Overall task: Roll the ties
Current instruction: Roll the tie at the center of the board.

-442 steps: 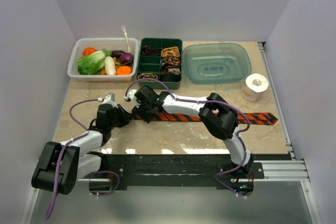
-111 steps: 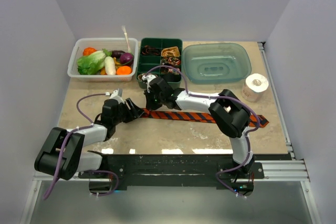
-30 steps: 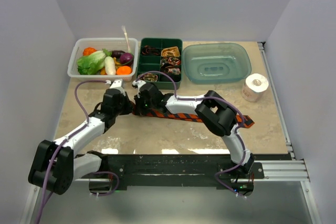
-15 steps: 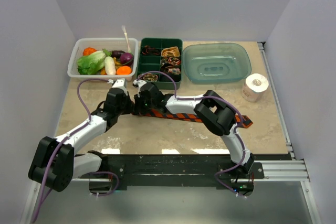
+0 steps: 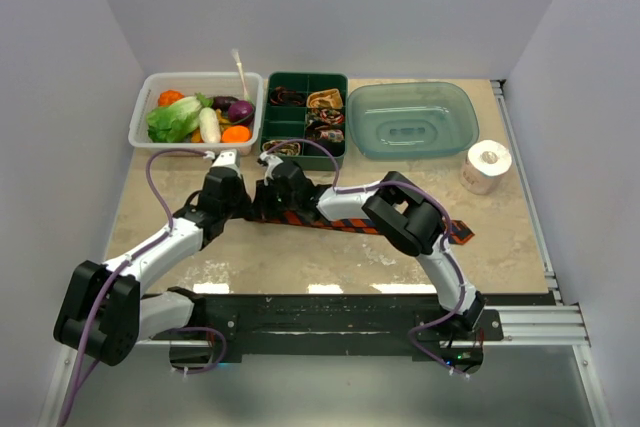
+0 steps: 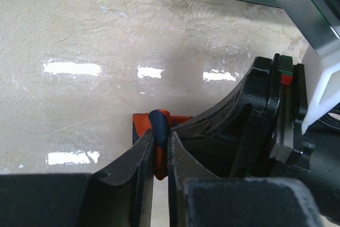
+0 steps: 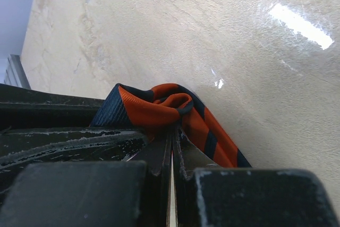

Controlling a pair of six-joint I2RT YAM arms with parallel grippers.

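An orange-and-black striped tie (image 5: 350,224) lies across the table, its pointed end (image 5: 458,232) to the right. Its left end is bunched into a small fold between my two grippers. In the left wrist view my left gripper (image 6: 161,137) is shut on that fold of the tie (image 6: 142,125), a dark stripe bulging above the fingertips. My right gripper (image 7: 173,131) is shut with the tie's curled end (image 7: 159,104) pinched at its tips. From above, the left gripper (image 5: 245,205) and the right gripper (image 5: 268,202) meet tip to tip. Small coiled ties (image 5: 325,99) sit in the green tray.
Behind the grippers stands a green compartment tray (image 5: 305,77). A clear bin (image 5: 140,132) of vegetables is at the back left, a teal basin (image 5: 455,97) at the back right, and a white paper roll (image 5: 488,165) near the right edge.
The tie's pointed end has slid left toward the grippers, and the right arm's elbow has shifted left with it. Both grippers are now shut on the tie's left end.
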